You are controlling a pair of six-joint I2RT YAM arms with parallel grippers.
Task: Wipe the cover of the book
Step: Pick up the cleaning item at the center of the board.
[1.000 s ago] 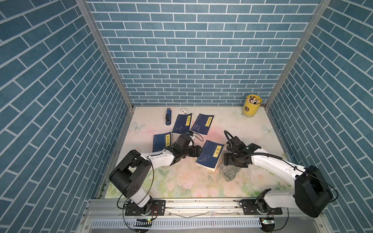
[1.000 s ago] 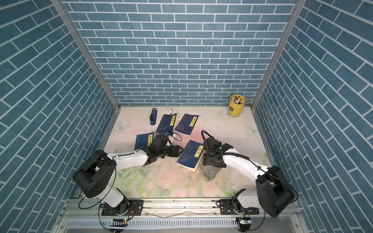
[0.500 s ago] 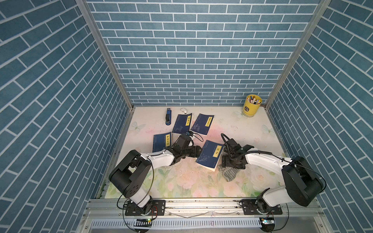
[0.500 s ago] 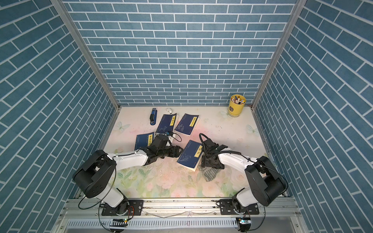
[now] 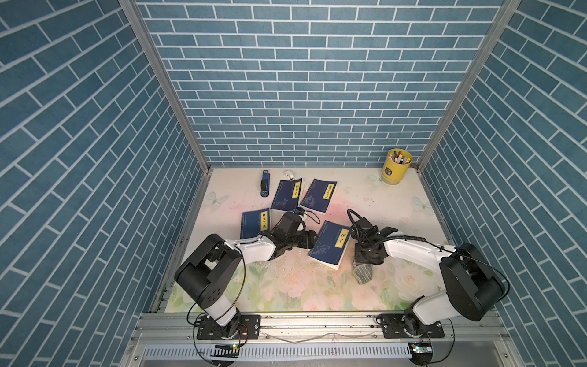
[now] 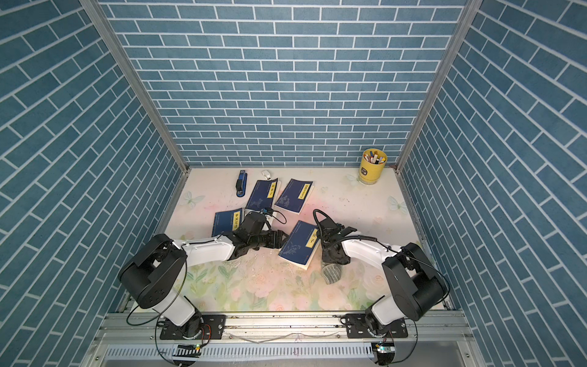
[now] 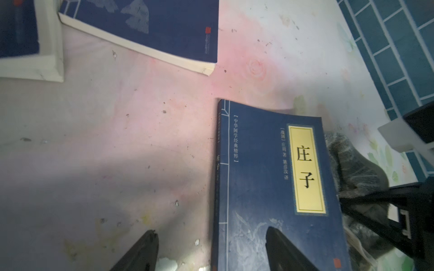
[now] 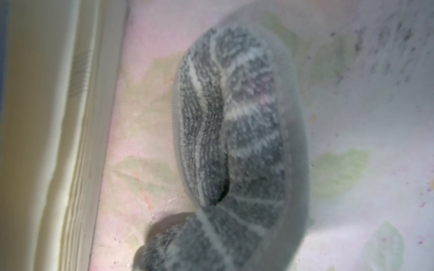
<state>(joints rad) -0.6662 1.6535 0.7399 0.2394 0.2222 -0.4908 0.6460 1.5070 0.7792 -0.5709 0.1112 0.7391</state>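
Both top views showed the right end effector (image 5: pixel 364 261) clenched on a grey cloth (image 5: pixel 363 274) beside the book (image 5: pixel 330 243), the left end effector (image 5: pixel 313 240) released. Wiping seemingly had not begun.

Floral tabletop (image 5: pixel 286 292) bears four blue books (image 5: pixel 330 243), grey cloth (image 5: pixel 363 274), stapler (image 5: pixel 264 187), pen cup (image 5: pixel 395 171), perhaps a clip (image 5: pixel 289 174).

I see the book (image 5: pixel 330 244) closed and lying flat, blue cover with yellow label up; the grey striped cloth (image 5: pixel 363 274) is bunched just beside it.

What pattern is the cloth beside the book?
Grey with thin whitish stripes; cloth shows best in right wrist view.
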